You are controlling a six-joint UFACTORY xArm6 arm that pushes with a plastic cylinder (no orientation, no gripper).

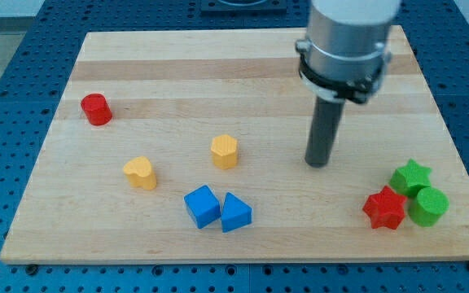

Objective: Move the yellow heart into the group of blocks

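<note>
The yellow heart (139, 172) lies at the view's lower left of the wooden board (218, 65). A yellow hexagon (225, 151) stands to its right. A blue cube (202, 206) and a blue triangle (234, 212) touch each other below the hexagon. At the view's lower right a red star (383, 208), a green star (411, 177) and a green cylinder (427, 206) sit close together. My tip (317, 163) rests on the board right of the hexagon and left of that cluster, far from the yellow heart.
A red cylinder (96, 109) stands alone near the board's left edge. The arm's grey body (348, 41) hangs over the board's upper right. A blue perforated table (23, 73) surrounds the board.
</note>
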